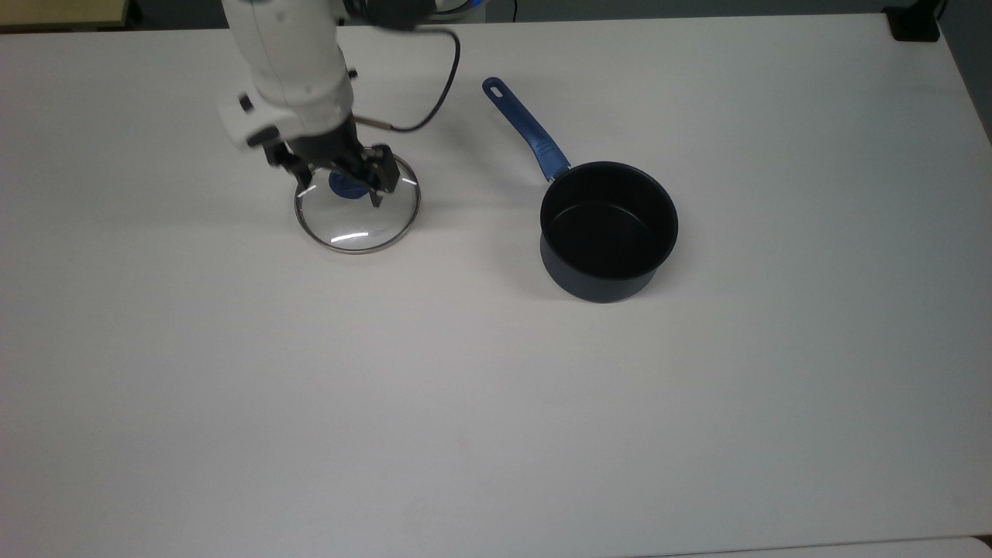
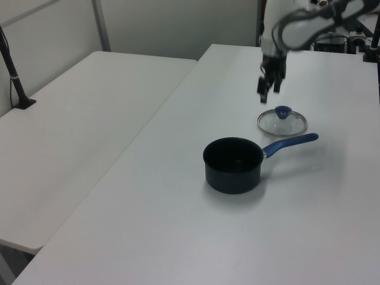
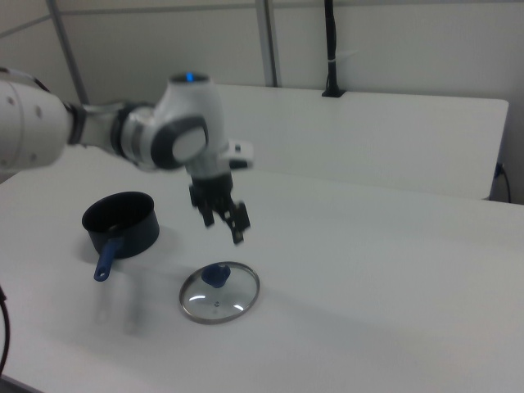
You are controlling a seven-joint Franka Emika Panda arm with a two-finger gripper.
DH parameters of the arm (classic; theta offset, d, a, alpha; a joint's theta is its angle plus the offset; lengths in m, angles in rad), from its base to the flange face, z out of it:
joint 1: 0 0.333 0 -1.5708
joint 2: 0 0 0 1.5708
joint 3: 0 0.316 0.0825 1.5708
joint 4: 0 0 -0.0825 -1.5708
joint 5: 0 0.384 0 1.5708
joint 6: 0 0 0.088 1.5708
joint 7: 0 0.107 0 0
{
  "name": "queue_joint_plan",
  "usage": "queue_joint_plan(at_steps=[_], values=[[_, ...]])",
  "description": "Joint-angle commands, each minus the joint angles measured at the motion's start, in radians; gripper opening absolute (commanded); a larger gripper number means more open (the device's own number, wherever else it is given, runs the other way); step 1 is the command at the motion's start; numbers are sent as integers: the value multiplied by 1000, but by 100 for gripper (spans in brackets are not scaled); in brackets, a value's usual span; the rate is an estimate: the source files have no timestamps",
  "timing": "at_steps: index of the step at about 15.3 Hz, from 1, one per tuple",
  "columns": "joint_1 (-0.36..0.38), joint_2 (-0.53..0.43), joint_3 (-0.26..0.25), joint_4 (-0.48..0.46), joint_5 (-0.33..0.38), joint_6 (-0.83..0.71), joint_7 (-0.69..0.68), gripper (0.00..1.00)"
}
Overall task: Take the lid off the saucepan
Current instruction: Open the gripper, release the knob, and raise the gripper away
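- The lid (image 1: 357, 209) lies flat on the white table (image 1: 496, 403), well apart from the open saucepan (image 1: 608, 229).
- The gripper (image 3: 223, 219) hangs above the blue knob (image 3: 216, 274), fingers apart and empty.
- Judged: removal looks done; the arm only needs to clear away.

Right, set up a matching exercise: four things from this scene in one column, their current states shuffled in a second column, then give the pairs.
Things:
1. round clear glass lid with metal rim
2. small dark navy saucepan
3. end effector
4. long blue saucepan handle

States:
A. open, raised above the table, holding nothing
B. uncovered, nothing inside
C. lying flat on the white table, blue knob up
D. pointing toward the top view's upper left

Pairs: 1-C, 2-B, 3-A, 4-D
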Motion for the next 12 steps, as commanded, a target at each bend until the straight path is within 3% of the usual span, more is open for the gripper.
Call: queue_joint_plan(at_steps=[1,5,8,12], values=[[8,-119,-8,162,19,-297,85,100],[44,-246,-59,210,17,-497,74,100],[71,-260,-77,210,5,-493,47,100],[69,-248,-82,248,-18,-450,-248,100]])
